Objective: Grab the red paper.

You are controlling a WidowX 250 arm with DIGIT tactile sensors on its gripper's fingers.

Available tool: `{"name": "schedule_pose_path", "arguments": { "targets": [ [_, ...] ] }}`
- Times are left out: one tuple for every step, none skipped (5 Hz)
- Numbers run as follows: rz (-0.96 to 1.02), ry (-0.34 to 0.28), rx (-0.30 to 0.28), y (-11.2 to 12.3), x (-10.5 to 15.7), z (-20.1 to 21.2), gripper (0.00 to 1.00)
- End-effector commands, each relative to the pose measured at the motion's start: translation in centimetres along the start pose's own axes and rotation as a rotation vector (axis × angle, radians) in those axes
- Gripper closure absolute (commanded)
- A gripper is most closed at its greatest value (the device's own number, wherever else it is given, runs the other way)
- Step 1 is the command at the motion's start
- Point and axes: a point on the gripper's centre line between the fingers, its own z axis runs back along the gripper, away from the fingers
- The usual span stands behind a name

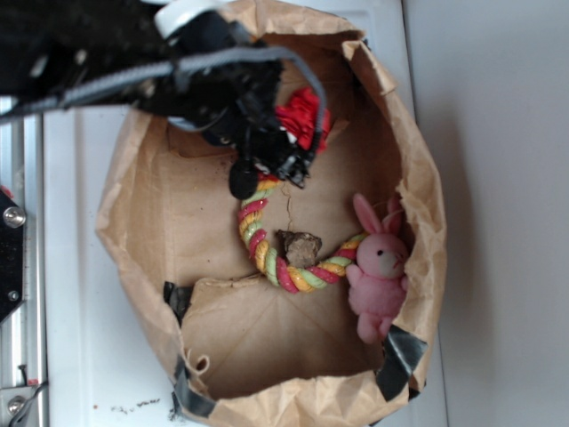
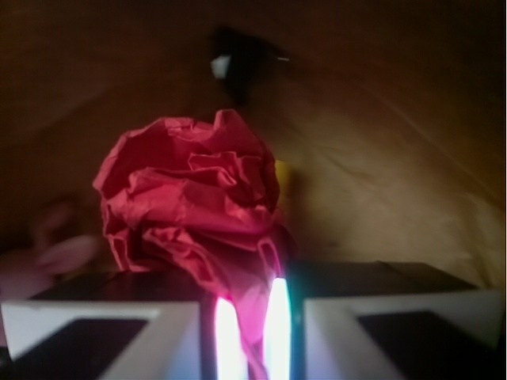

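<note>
Right up close in the wrist view, the gripper (image 2: 247,332) pinches a fold of the red paper (image 2: 194,202) between its two fingers (image 2: 226,336). From outside, the red paper (image 1: 302,116) sits at the far side of the brown bag (image 1: 133,205), partly hidden by the black arm (image 1: 133,53). Nearer lies a striped rope (image 1: 267,253), curled around a small brown lump (image 1: 300,247). To the right a pink bunny (image 1: 380,276) leans on the bag wall.
</note>
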Motion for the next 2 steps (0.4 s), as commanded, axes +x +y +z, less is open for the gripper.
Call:
{"name": "schedule_pose_path", "arguments": {
  "targets": [
    [-0.012, 0.066, 0.063, -1.6, 1.1, 4.1, 1.0],
    [-0.035, 0.079, 0.097, -2.7, 0.0, 6.3, 1.0]
  ]
}}
